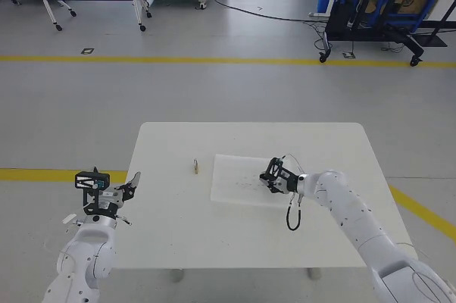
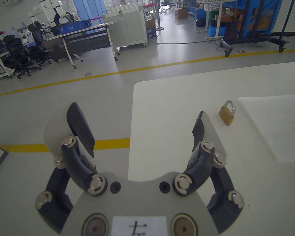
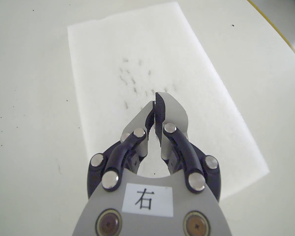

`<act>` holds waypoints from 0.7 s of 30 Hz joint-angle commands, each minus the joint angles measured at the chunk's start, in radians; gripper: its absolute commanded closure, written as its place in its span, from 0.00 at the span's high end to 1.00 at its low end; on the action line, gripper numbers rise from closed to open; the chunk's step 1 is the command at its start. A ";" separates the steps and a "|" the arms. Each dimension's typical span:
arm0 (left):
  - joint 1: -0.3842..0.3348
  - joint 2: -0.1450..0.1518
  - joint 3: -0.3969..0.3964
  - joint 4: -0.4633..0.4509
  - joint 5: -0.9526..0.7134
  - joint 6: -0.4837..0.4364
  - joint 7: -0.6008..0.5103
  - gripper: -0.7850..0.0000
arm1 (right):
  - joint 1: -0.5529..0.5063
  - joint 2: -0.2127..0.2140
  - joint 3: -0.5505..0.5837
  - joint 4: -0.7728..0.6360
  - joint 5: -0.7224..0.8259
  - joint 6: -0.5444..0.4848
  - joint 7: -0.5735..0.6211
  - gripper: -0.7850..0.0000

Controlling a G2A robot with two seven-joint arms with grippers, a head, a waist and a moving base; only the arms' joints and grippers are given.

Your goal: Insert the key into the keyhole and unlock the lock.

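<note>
Brass padlock [image 2: 227,116] stands just beside the white foam pad [image 3: 162,50]; right pincer [image 3: 155,100] pinched together above the pad; left pincer [image 2: 137,111] agape, empty, well apart.

I see the table [image 1: 175,235] carrying a white foam pad [image 1: 235,185], which lies flat on it. A brass padlock [image 1: 195,166] sits on the bare tabletop near the pad's left edge, not touching it.

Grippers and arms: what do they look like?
The left gripper and right gripper match: grey metal plates, black linkages, silver rivets, ribbed black pads, a white label each. White arms; a black cable loops by the right one.
</note>
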 commanded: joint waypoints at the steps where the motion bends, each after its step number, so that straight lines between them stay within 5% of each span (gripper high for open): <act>1: 0.000 0.000 0.000 0.000 0.000 0.000 0.000 1.00 | -0.001 0.002 0.000 -0.008 -0.009 0.003 -0.013 0.00; 21: 0.000 0.000 0.000 0.000 0.000 0.000 0.000 1.00 | -0.049 0.030 0.036 -0.089 -0.048 -0.001 -0.114 0.00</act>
